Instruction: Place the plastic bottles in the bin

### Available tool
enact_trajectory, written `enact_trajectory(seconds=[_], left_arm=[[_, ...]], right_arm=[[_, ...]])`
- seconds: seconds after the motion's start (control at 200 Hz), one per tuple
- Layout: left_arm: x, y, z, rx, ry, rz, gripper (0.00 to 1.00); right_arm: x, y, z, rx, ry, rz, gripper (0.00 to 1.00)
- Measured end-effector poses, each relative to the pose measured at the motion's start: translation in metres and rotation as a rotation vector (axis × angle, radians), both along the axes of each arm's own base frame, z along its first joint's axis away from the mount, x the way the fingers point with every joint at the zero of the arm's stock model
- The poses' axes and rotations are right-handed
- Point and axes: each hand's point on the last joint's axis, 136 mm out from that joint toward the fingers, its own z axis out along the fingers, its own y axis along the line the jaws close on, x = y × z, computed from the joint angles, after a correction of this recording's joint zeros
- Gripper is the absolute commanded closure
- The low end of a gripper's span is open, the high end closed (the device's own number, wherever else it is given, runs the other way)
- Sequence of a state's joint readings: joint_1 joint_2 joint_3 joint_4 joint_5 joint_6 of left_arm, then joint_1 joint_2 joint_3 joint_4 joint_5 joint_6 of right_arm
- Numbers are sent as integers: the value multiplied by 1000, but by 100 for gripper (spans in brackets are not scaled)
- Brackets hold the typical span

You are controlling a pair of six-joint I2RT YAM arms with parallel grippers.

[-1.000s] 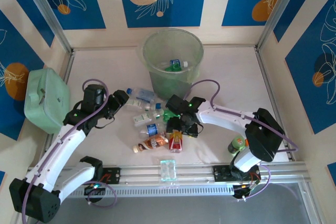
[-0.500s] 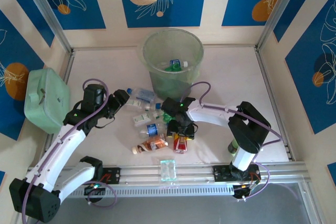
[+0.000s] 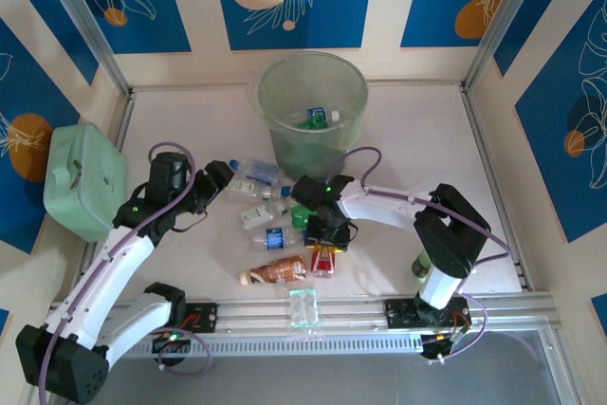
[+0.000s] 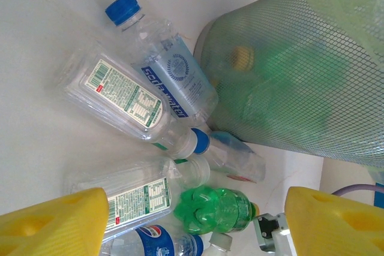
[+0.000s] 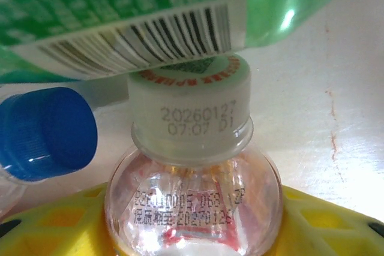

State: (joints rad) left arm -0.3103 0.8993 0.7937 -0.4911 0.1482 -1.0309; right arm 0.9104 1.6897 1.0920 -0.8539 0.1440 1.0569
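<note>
Top view:
- The round translucent pale green bin point(image 3: 289, 151) stands at 12 o'clock on the table, with two bottles point(image 3: 318, 119) inside.
- The loose plastic bottles point(image 3: 268, 216) lie in a heap at centre.
- A reddish-orange bottle point(image 3: 275, 270) lies at the heap's 6 o'clock.
- The left gripper point(image 3: 220, 177) sits at the heap's 10 o'clock.
- The right gripper point(image 3: 327, 232) is at its 3 o'clock, low over a red-labelled, white-capped clear bottle point(image 3: 322, 258).

Left wrist view:
- The left gripper point(image 4: 195, 211) has its yellow fingers point(image 4: 60, 223) spread wide, nothing between them.
- Clear blue-capped bottles point(image 4: 162, 67) and a green bottle point(image 4: 216, 208) lie ahead.
- The bin point(image 4: 300, 76) is at 2 o'clock.

Right wrist view:
- The right gripper point(image 5: 192, 232) is narrowed, with yellow fingers point(image 5: 54, 226) against both sides of the white-capped bottle point(image 5: 192, 160).
- A green bottle point(image 5: 120, 4) touches the cap at 12 o'clock.
- A blue cap point(image 5: 45, 133) is at 9 o'clock.
</note>
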Motion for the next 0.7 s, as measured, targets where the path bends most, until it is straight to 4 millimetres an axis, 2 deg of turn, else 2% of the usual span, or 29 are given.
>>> enact_trajectory(seconds=[0.245,0.39,0.455,0.525,0.63,0.7], left_arm=[[2,-2,4,-1,-21,-11,21],[6,-8,13,-32,-59,-34,20],[8,-12,22,-55,-93,-51,19],[10,-18,34,-88,-141,-75,19],[15,-33,59,-179,-241,-133,14],[18,-46,81,-277,-328,-185,9]], right_arm=[[2,4,32,72,-87,18,49],[3,16,66,156,-179,70,49],[7,26,91,223,-241,96,49],[14,37,127,318,-324,117,49],[31,49,194,484,-476,129,49],[44,50,236,590,-575,115,49]])
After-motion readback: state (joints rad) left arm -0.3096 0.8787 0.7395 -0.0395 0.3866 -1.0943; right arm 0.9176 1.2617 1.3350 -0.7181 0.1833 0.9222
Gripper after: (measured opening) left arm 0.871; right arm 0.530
